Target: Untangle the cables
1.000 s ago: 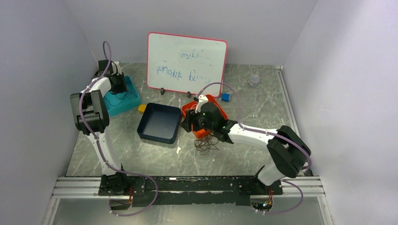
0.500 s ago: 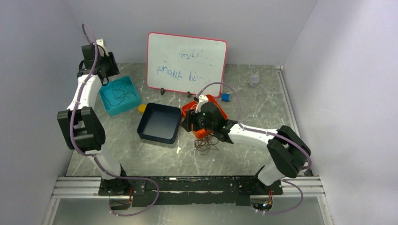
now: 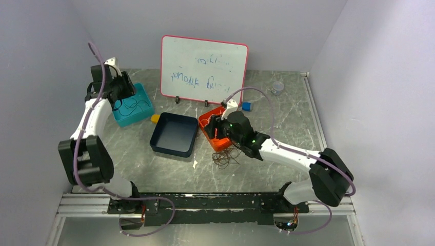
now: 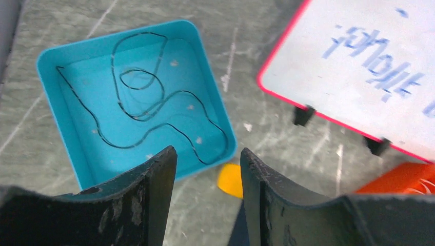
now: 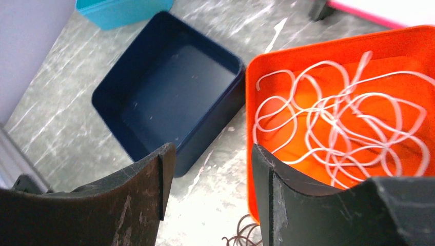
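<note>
left claw: two dark, scuffed, curved fingers standing apart, nothing between them. it hangs above the near edge of the teal tray.

teal tray: square, smooth plastic, rounded corners, a few pale specks on its floor. inside lies the black cable, one very thin wire in loose s-bends with a small loop near the middle, flat on the tray floor.

just beside the tray's near corner, a small yellow piece on the desk, which is grey and marbled with pale veins.

right claw: same dark worn fingers, held apart and gripping nothing, over the gap between the navy tray and the orange tray.

navy tray: square, deep, matte, slightly dusty.

orange tray: glossy walls, holding the white cable, thin and heaped in many overlapping curls.

brown cable: a small wiry tangle on the bare desk, against the orange tray's near side, below the right arm.

behind the trays, a whiteboard with a red rim and faint blue scrawl, propped upright. a small blue block sits near its right foot.
</note>
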